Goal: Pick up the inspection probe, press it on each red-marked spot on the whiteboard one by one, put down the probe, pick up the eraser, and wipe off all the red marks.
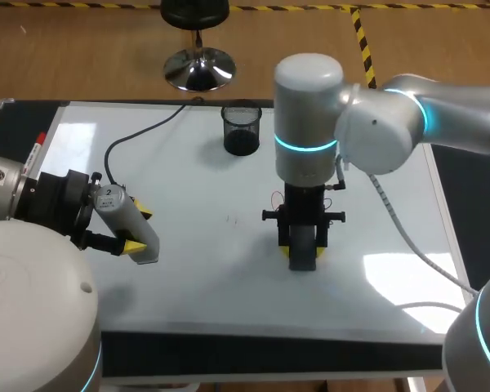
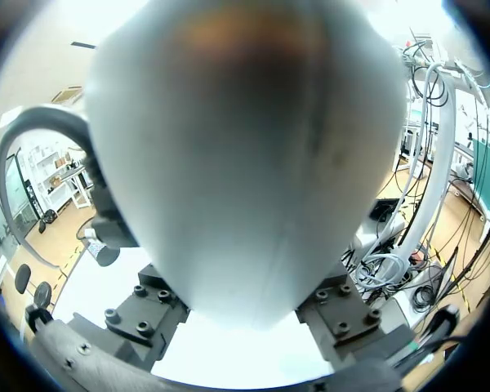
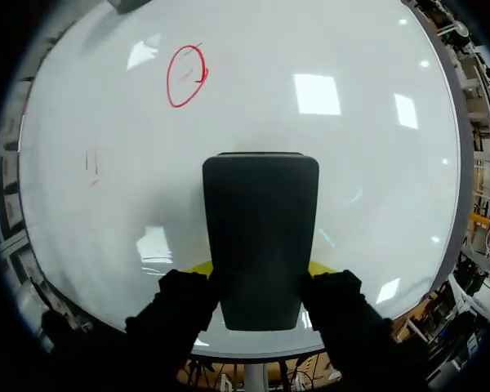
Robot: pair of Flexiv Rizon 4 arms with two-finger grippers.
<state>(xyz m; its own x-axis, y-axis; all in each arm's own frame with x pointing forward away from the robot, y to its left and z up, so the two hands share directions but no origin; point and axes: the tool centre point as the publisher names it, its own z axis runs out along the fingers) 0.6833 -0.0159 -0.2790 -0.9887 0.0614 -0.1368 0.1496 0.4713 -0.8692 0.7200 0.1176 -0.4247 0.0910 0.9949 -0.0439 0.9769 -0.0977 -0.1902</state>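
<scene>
The whiteboard (image 1: 204, 286) is laid across the surface (image 1: 229, 347). Near its left edge the probe (image 1: 126, 219) is gripped in the left claw (image 1: 139, 230). At its middle the eraser (image 3: 260, 229) is clamped in the right claw (image 1: 303, 249). A cup (image 1: 242, 129) is stood by the far edge. A red circle (image 3: 186, 75) is seen ahead of the eraser.
</scene>
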